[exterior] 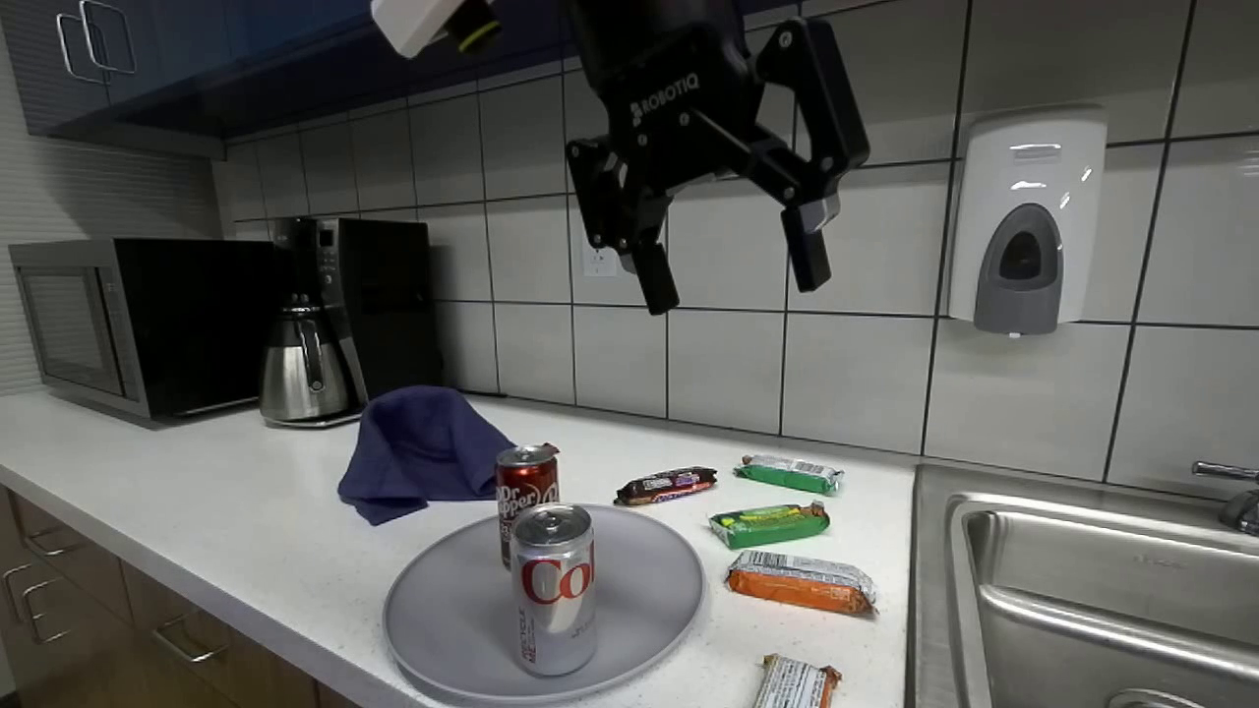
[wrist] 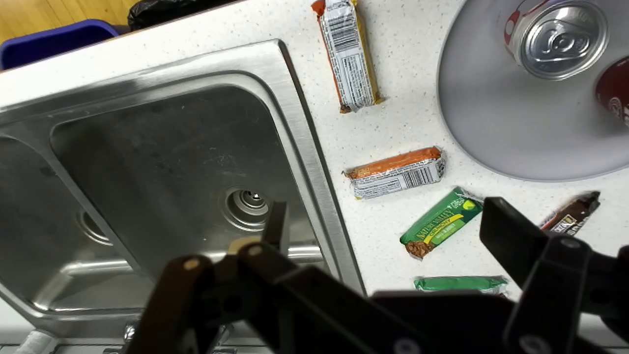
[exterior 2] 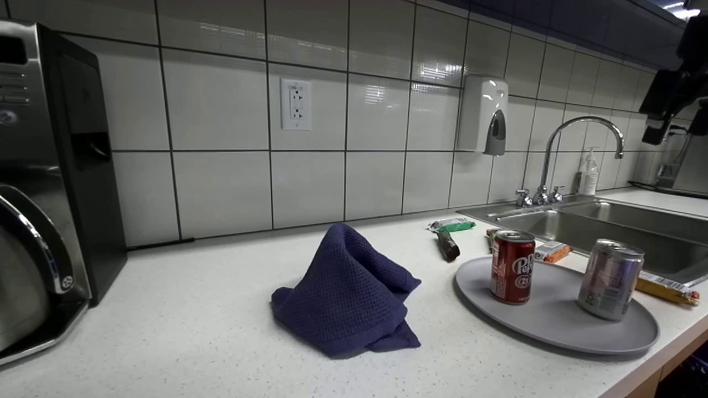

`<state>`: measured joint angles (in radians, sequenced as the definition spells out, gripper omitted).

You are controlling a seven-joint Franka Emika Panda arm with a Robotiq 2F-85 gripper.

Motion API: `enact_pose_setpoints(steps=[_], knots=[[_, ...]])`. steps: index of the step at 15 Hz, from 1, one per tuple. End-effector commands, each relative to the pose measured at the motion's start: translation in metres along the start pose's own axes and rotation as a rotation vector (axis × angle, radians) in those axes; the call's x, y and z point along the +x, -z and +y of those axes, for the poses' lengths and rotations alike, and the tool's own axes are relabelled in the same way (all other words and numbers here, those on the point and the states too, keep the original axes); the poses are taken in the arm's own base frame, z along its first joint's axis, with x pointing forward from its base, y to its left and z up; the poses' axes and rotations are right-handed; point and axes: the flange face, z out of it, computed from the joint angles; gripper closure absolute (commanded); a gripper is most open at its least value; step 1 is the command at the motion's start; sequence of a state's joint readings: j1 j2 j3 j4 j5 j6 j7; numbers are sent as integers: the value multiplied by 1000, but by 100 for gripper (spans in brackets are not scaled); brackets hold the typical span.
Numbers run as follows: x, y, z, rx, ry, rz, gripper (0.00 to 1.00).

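Well below wide-spread, empty jaws, btwn them in wrist vw, lies green-yellow bar (wrist: pixel 442 222).

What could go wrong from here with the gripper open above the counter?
The silver can and red can stand upright on the plate, so a low sideways pass by the open gripper might tip one.
The orange bar lies beside the sink; a nudge that way could push it in.
The plate sits near the front edge of the counter; a hard shove might send it over.
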<state>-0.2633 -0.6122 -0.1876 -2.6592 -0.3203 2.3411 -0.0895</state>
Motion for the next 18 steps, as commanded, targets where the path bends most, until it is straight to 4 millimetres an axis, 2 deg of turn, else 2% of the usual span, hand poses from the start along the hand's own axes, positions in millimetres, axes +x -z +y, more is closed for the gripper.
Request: enact_pose_setpoints(steps=[1,8,11,18], knots=[[0,1,0,0,0,-1,0],[0,1,0,0,0,-1,0],[4,-1,-7,19,29,13,0],[20,-19,-50,113,109,51,0]])
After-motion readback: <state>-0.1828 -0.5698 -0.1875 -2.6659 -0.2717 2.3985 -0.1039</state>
